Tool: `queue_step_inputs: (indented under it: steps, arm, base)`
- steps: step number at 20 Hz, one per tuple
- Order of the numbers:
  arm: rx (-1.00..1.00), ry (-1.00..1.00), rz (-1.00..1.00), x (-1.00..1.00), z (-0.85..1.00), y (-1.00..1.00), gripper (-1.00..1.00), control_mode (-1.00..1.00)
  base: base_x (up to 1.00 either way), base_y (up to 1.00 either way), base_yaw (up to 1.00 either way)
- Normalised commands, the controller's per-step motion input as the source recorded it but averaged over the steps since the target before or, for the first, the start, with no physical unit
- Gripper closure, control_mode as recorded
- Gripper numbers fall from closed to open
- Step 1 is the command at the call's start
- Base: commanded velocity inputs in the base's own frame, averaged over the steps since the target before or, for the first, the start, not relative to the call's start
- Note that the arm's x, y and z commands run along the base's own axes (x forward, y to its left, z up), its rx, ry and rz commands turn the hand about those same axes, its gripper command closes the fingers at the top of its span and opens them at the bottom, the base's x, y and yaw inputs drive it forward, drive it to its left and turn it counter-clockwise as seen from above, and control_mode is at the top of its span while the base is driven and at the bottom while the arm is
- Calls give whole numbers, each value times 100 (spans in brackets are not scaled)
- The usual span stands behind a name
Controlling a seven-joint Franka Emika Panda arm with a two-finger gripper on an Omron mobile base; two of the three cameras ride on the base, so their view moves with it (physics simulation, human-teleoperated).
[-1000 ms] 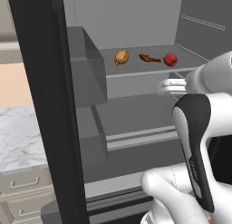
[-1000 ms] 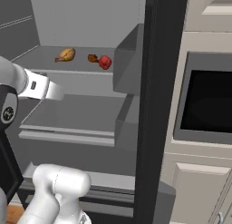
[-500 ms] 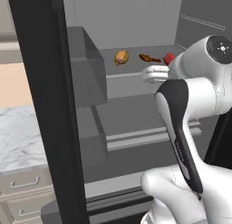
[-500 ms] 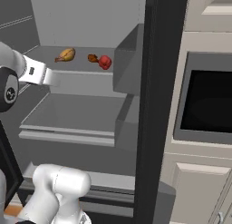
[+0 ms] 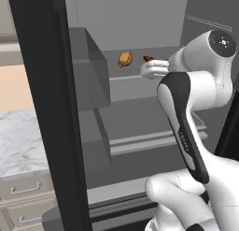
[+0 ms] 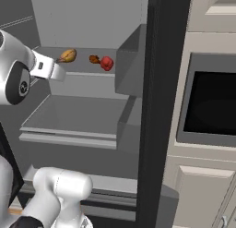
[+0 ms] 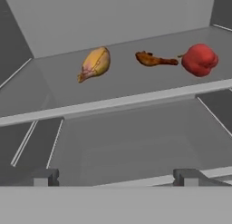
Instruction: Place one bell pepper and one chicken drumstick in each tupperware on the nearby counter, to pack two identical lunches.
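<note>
gripper [image 7: 115, 177] wide apart in front of the open fridge, nothing between its tips.

three pieces sit in a row on the upper fridge shelf [image 7: 113, 102]: golden-orange chicken drumstick [image 7: 94, 63] on one end, dark brown chicken drumstick [image 7: 154, 60] in the middle, red bell pepper [image 7: 199, 60] on the other end, just beside the brown piece, and all three lie apart from the gripper, farther back on the shelf. in the right base view the same row shows, golden piece [image 6: 68, 55], brown piece [image 6: 94, 59], pepper [image 6: 107, 63], with the arm's white wrist reaching in beside the golden one. in the left base view the golden drumstick [image 5: 124, 59] is clear and the white marble counter [image 5: 23, 141] lies off to the left, beyond the dark fridge door [image 5: 51, 108].
</note>
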Motion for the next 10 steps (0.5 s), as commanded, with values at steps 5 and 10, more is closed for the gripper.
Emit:
queue_step_inputs:
  steps: [5,10]
  arm:
    - [0,0,6,40,3,23,-100,-100]
    - [0,0,3,54,1,14,-100,-100]
  base:
    - [0,0,0]
    - [0,0,0]
